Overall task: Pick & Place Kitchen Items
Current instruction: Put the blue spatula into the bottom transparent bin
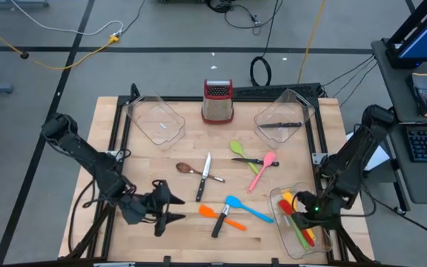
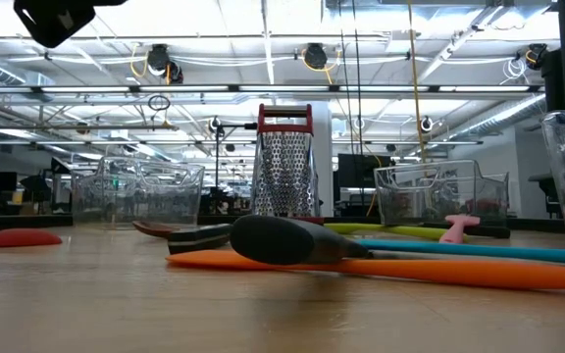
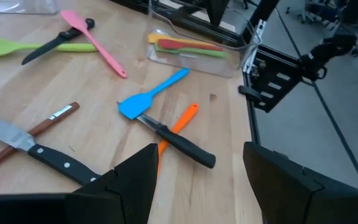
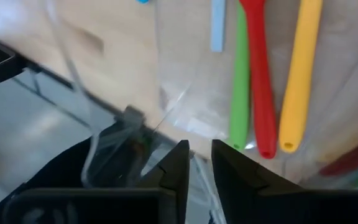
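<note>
Loose utensils lie flat on the wooden table: an orange spatula (image 1: pixel 212 212), a blue spatula (image 1: pixel 245 208), a black-handled knife (image 1: pixel 220 222) lying across the orange one with its blade under the blue one, a larger knife (image 1: pixel 202 178), a brown spoon (image 1: pixel 187 168), a green spoon (image 1: pixel 239 151), a pink spatula (image 1: pixel 262 170). My left gripper (image 1: pixel 170 208) is open and empty near the front edge, left of the orange spatula (image 3: pixel 178 124). My right gripper (image 1: pixel 303 205) hangs over the near-right clear bin (image 1: pixel 325 241), fingers (image 4: pixel 178 163) almost together, nothing between them. Green (image 4: pixel 240 81), red (image 4: pixel 261 81) and yellow (image 4: pixel 300 81) utensils lie in that bin.
A steel grater with a red top (image 1: pixel 217 101) stands at the far edge between two clear bins (image 1: pixel 154 119) (image 1: pixel 286 111); the right one holds a black knife (image 1: pixel 280 124). Bare wood lies at the table's left, in front of my left gripper.
</note>
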You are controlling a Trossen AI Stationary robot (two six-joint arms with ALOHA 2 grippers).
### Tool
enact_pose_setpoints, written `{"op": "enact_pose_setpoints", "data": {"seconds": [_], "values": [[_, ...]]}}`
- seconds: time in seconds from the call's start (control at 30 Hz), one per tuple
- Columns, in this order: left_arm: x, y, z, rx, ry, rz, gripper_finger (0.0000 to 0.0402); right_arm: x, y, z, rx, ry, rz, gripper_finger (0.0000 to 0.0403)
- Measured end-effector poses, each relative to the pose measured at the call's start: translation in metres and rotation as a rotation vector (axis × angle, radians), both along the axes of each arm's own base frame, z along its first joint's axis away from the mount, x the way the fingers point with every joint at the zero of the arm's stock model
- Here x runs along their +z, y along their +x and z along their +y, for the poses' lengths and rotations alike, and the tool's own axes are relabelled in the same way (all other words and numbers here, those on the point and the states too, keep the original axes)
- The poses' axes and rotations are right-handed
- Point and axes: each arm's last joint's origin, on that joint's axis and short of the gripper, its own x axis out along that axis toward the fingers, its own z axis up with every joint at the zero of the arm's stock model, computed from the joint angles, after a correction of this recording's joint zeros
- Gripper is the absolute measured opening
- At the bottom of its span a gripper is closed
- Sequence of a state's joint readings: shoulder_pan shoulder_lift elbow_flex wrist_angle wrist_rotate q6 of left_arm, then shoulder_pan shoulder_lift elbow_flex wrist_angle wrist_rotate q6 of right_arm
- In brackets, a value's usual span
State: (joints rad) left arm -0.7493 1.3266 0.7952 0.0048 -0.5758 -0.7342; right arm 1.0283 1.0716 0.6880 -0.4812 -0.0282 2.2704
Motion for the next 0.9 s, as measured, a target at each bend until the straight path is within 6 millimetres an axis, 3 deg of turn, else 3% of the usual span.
{"op": "enact_pose_setpoints", "data": {"seconds": [0.27,0.5,0.67,0.9], "values": [[0.0,-0.003,-0.003,-0.026,0.022,-0.002,0.0241,0.018,-0.003,-0.012,-0.061,0.041,-0.133,0.0005],[0.0,-0.006,-0.007,-0.052,0.045,-0.003,0.0241,0.036,0.002,-0.02,-0.176,-0.024,-0.468,0.0001],[-0.001,-0.006,-0.006,-0.055,0.053,0.001,0.0241,0.05,0.011,-0.02,-0.248,-0.14,-0.759,0.0001],[-0.001,-0.006,-0.006,-0.056,0.059,0.0,0.0241,0.07,0.029,-0.028,-0.253,-0.374,-1.041,0.0001]]}}
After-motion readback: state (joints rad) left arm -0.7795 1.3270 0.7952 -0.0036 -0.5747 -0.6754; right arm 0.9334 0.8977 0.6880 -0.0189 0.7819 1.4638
